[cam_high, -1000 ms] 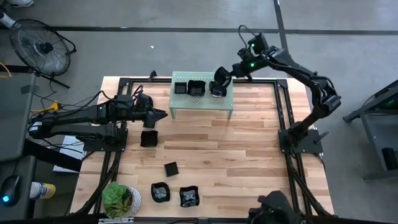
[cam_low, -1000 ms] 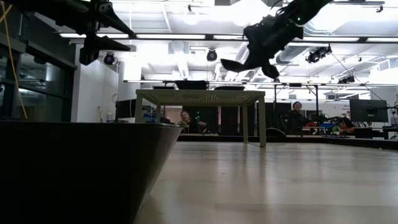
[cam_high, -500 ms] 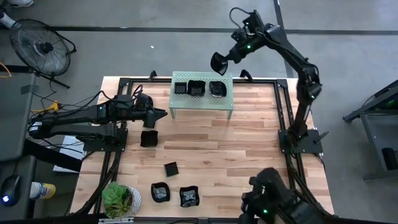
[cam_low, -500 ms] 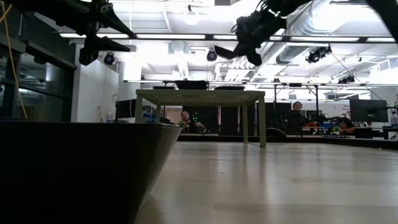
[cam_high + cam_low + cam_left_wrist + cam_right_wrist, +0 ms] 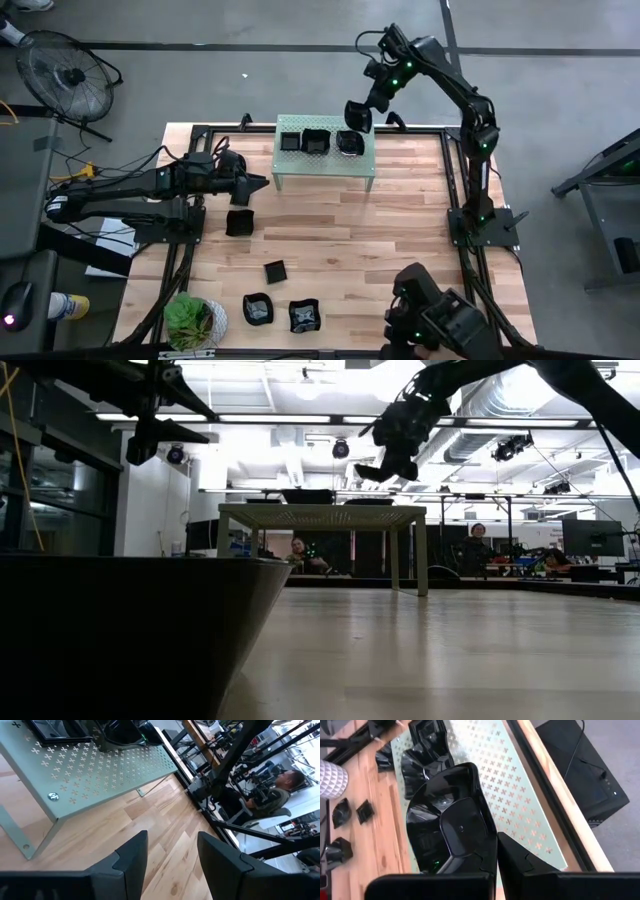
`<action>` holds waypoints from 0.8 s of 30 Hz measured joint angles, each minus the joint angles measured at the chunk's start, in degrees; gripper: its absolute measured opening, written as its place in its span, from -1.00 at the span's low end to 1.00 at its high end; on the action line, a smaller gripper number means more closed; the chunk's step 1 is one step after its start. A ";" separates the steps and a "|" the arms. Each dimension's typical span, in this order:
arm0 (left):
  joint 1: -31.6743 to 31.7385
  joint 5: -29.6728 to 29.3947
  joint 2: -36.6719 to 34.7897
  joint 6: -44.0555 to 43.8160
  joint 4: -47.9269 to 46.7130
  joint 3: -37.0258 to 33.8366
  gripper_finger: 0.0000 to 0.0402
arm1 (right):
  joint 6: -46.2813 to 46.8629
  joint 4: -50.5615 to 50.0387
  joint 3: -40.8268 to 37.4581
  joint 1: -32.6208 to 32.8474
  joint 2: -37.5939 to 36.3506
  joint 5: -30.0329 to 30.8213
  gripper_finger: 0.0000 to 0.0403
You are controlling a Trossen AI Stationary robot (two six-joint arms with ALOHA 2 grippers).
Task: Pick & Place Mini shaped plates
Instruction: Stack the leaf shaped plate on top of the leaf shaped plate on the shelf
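— Hanging up over the far edge of the pale green shelf, that right tool; what's in it?
— One of the mini shaped plates, a glossy black one, pinched by its rim with the fingers pressed tight together on it. It's clear of the shelf, above it.
— And on the shelf itself?
— Three black dishes in a row along the back, the right-hand one just under the held plate.
— The left tool?
— Hovering above the tabletop just beside the shelf's left end, its fingers spread apart with nothing between them.
— More dishes lower down?
— Yes: one black plate near the left arm, a small square one nearer the middle, and two more by the front edge, close to a small green plant in a white pot.
— Anyone around?
— A person sits beyond the tabletop's far side.
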 joint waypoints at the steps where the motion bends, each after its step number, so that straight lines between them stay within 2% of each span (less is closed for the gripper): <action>1: 0.02 -0.25 0.00 0.01 0.00 0.00 -0.16 | -0.39 -0.31 0.00 0.00 0.00 0.02 -1.00; 14: 0.02 -0.57 -0.01 -0.02 -0.02 0.00 -0.16 | -4.18 -1.06 0.00 3.31 -0.11 0.72 -1.00; 24: 0.01 -0.56 0.00 -0.02 0.00 0.00 -0.16 | -13.76 -1.78 0.00 9.27 -0.13 12.55 -1.00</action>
